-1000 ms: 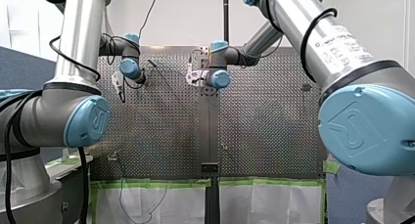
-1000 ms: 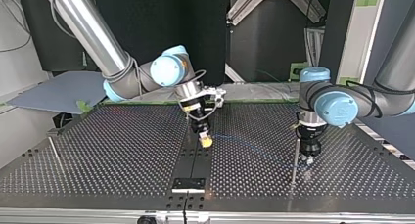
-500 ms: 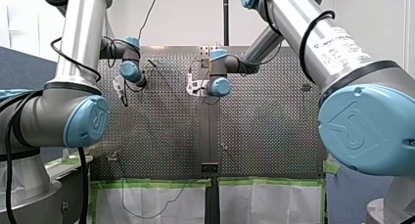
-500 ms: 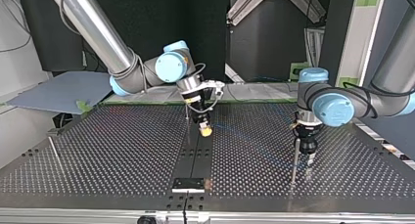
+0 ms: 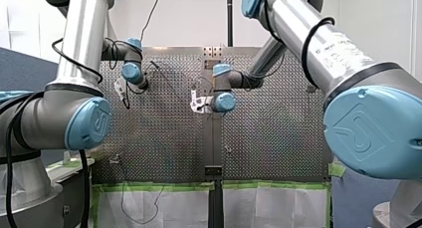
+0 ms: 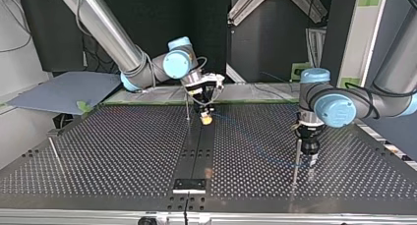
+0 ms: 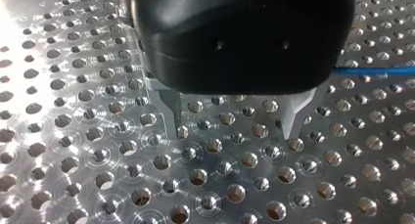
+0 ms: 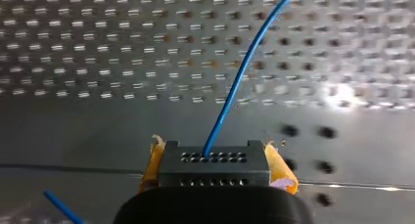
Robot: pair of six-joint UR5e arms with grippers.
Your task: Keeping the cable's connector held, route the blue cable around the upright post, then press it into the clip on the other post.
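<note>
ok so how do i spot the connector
In the right wrist view, find my right gripper, the black body with yellow pads. Clamped between those pads sits the connector, a small black block. Unlike anything nearby, its face has rows of tiny holes, with the blue cable leaving one.

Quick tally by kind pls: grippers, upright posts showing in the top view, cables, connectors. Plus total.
grippers: 2 (left gripper, right gripper)
upright posts, top view only: 3
blue cable: 1
connector: 1
Total: 7
</note>
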